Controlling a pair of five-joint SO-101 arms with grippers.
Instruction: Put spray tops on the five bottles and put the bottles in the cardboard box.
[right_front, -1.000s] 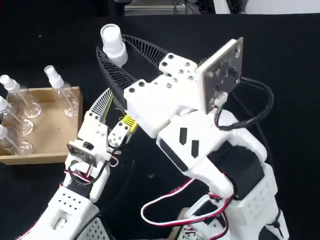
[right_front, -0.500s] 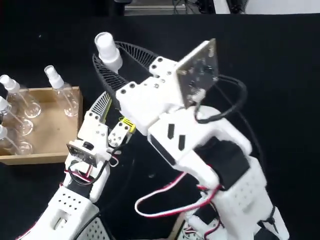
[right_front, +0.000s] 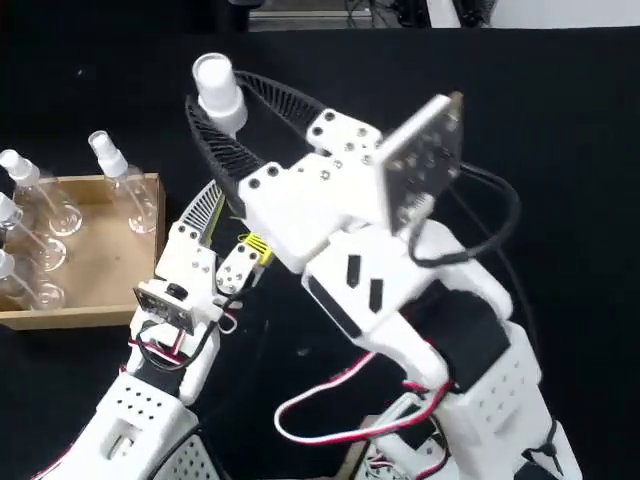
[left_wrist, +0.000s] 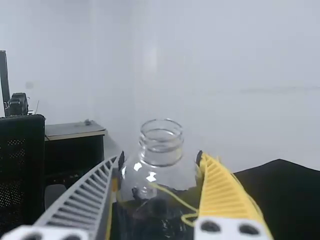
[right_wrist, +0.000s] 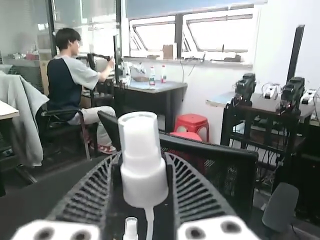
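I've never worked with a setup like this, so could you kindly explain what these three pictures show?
These are two small robot arms side by side at a black table. The overhead picture comes from a fixed camera above. The other two come from a camera on each arm's wrist, looking along its fingers. The left arm's fingers grip a clear bottle whose neck is open. The right arm's fingers hold a white spray top, raised above the table. At one side of the table stands a cardboard box holding capped bottles, their spray tops already on.
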